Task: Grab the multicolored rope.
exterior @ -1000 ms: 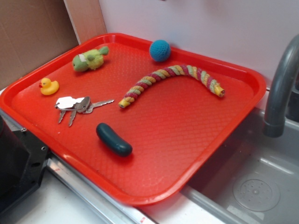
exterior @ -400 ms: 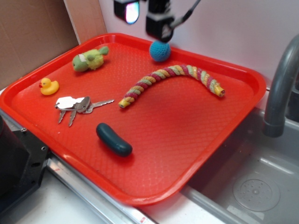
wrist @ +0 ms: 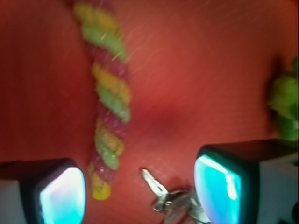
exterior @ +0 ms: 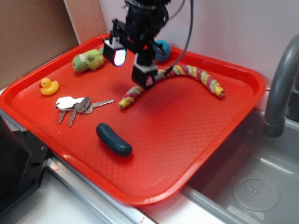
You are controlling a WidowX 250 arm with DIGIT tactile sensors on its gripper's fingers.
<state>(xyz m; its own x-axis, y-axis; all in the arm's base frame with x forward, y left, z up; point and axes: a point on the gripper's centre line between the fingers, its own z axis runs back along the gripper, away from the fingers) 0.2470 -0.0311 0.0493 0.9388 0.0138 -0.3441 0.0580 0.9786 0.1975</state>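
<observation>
gripper (exterior: 132, 64) hanging wide open over the red tray (exterior: 196, 149), multicolored rope (exterior: 196, 74) curving below toward the tray's back edge, keys (wrist: 170, 198) showing between the fingers

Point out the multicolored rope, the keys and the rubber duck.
multicolored rope (exterior: 198, 73), exterior view, on its upper curve.
keys (exterior: 74, 104), exterior view, on the bunched heads.
rubber duck (exterior: 49, 87), exterior view, on its body.

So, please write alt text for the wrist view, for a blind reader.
Blurred close-up from above: the rope lies on the red tray, unheld, with the open jaws' two pads in the foreground. Keys show between them; a green toy at right.
</observation>
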